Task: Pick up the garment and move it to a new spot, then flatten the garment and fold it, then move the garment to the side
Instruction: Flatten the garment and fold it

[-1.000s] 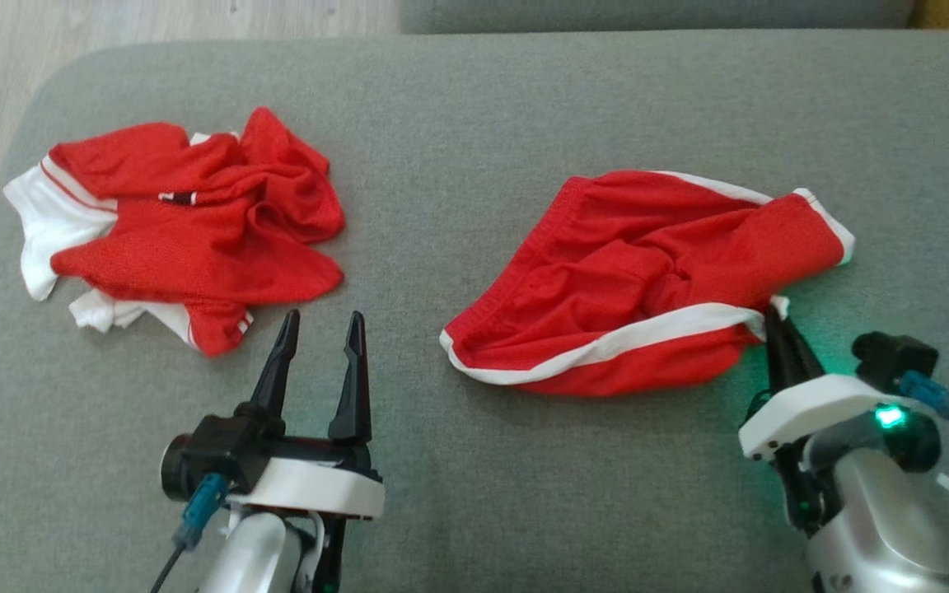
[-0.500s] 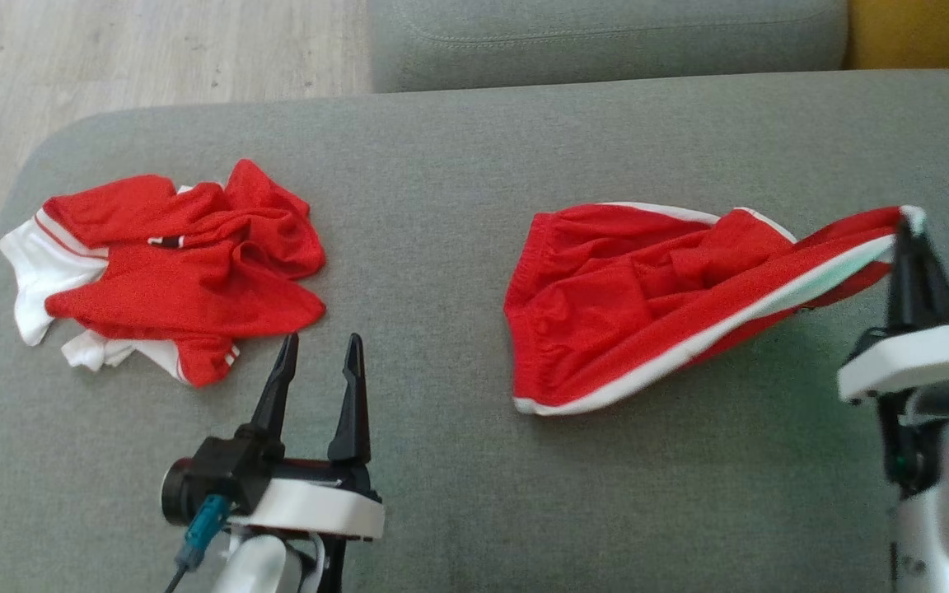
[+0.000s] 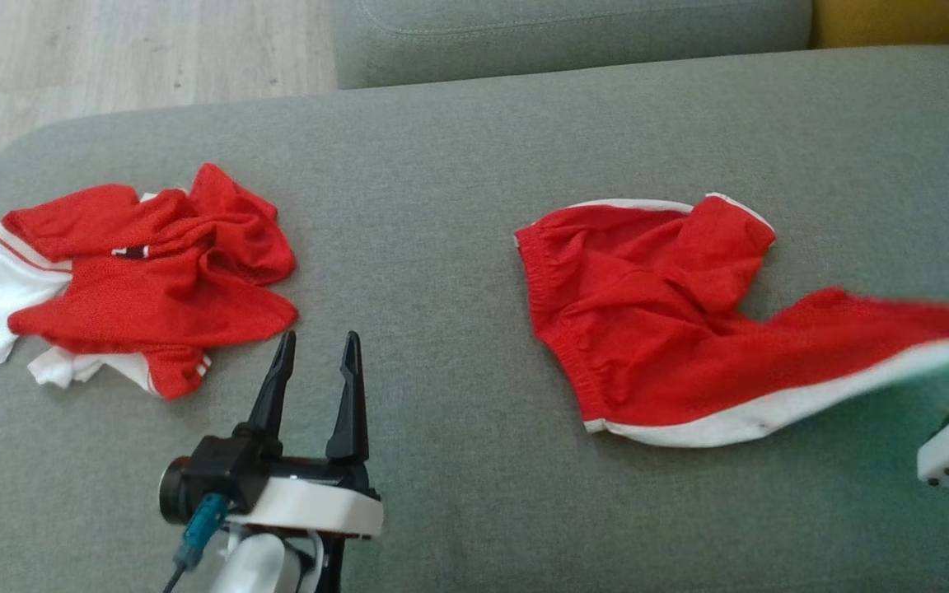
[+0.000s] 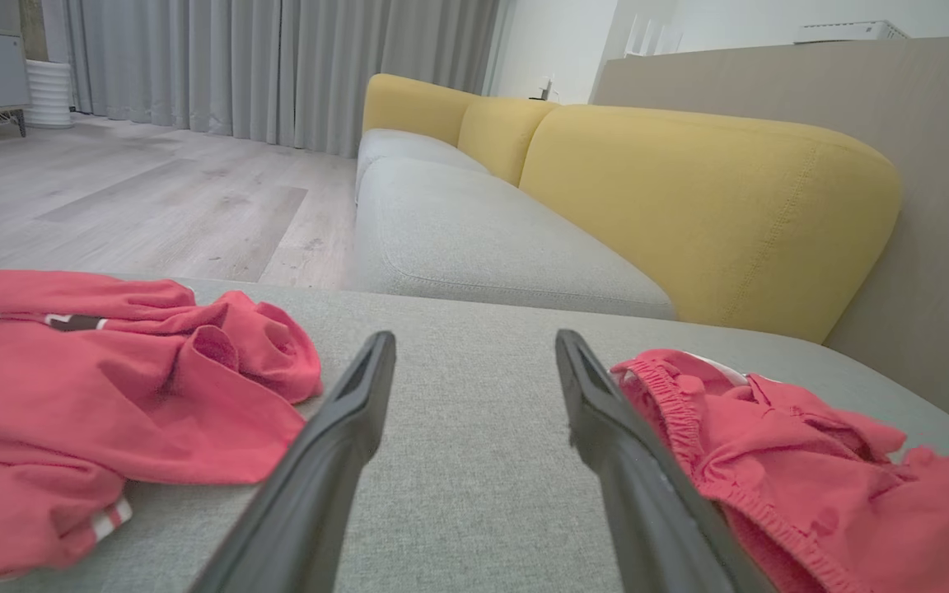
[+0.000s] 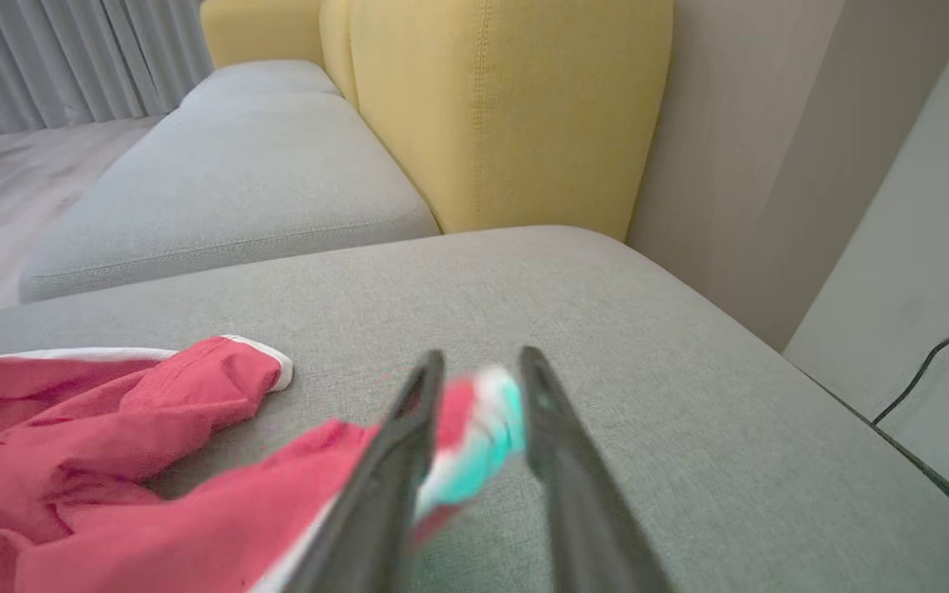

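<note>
A: Right wrist view: our right hand [image 5: 481, 356] pinches a blurred, white-edged leg corner of the red shorts [image 3: 639, 329].
B: We see that leg stretched out to the right, with the waistband end lying on the grey sofa cushion [image 3: 441, 148]. Our left hand [image 3: 320, 334], fingers spread, points into the gap between the shorts and the crumpled red jersey [image 3: 153, 280].

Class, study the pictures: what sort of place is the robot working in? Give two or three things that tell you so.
Most likely a home living room: a grey sofa with yellow back cushions, long grey curtains, and a wood-plank floor.
</note>
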`<state>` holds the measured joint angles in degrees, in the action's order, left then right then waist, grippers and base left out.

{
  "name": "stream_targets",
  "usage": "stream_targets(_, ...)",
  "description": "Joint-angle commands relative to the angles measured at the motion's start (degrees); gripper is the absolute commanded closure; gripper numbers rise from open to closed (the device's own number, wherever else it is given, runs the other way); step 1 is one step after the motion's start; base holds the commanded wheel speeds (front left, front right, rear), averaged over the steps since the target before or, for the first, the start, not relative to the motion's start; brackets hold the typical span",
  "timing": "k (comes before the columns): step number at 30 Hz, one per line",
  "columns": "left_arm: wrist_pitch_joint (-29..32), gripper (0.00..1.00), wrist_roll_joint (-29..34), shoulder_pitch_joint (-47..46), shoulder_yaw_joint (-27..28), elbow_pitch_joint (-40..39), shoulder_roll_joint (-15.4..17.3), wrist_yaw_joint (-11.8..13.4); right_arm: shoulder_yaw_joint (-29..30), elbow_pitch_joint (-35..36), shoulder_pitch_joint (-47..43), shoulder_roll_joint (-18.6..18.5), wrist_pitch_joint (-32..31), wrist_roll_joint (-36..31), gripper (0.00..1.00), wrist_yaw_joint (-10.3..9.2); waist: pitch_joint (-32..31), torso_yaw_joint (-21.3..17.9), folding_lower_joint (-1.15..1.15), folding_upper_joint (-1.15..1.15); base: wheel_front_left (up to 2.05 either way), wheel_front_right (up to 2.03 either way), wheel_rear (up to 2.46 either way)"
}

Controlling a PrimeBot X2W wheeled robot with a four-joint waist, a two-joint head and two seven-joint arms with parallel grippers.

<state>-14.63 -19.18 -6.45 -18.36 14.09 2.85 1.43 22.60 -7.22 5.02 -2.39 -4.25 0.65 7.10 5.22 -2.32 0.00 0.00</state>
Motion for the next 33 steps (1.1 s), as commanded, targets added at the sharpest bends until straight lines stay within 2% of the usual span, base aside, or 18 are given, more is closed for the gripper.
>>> stream_targets(1, -0.37, 0.00, 0.05, -1.73, 2.12, -1.88, 0.03, -0.21, -0.75, 1.56, 1.58, -0.49, 0.78, -0.58, 0.00, 0.39, 0.35, -0.34, 0.00, 0.00, 0.00, 0.00, 0.00)
stream_targets(4, -0.37, 0.00, 0.19, -2.06, 2.08, -1.67, 0.03, -0.41, -1.88, 1.20, 2.55, -0.49, 3.32, 0.52, 0.00, 0.39, 0.56, -0.52, 0.00, 0.00, 0.00, 0.00, 0.00)
stream_targets(9, -0.37, 0.00, 0.40, -2.41, 1.87, -1.28, 0.03, -0.71, -13.14, 2.68, 2.77, -0.49, 9.28, 4.07, 0.00, 0.39, 0.59, 0.16, 0.00, 0.00, 0.00, 0.00, 0.00)
stream_targets(16, -0.37, 0.00, 0.36, -2.38, 1.52, -1.02, 0.03, -0.73, -23.93, 2.03, 2.32, -0.49, 9.74, 5.17, 0.00, 0.39, 0.40, 1.61, 0.00, 0.00, 0.00, 0.00, 0.00)
stream_targets(22, -0.37, 0.00, 0.09, -2.90, 1.00, -1.17, 0.03, -0.58, -28.41, -2.46, 6.72, -0.49, 5.76, 7.62, 0.00, 0.39, 1.62, 3.94, 0.00, 0.00, 0.00, 0.00, 0.00)
stream_targets(24, -0.37, 0.00, -0.09, -3.22, 0.74, -1.27, 0.03, -0.61, -29.68, -5.15, 9.58, -0.49, 4.07, 6.02, 0.00, 0.39, 2.57, 4.89, 0.00, 0.00, 0.00, 0.00, 0.00)
stream_targets(28, -0.37, 0.00, -0.58, -3.84, 0.14, -1.13, 0.03, -0.68, -31.53, -12.01, 15.28, -0.49, -0.52, 6.77, 0.00, 0.39, 4.40, 6.86, 0.00, 0.00, 0.00, 0.00, 0.00)
stream_targets(29, -0.37, 0.00, -0.78, -4.20, -0.10, -1.01, 0.03, -0.74, -32.71, -16.20, 17.87, -0.49, -3.49, 6.83, 0.00, 0.39, 5.18, 7.79, 0.00, 0.00, 0.00, 0.00, 0.00)
stream_targets(33, -0.37, 0.00, -1.49, -4.95, -0.82, -0.86, 0.03, -0.78, -32.65, -24.44, 22.33, -0.49, -6.63, 7.03, 0.00, 0.39, 6.24, 9.73, 0.00, 0.00, 0.00, 0.00, 0.00)
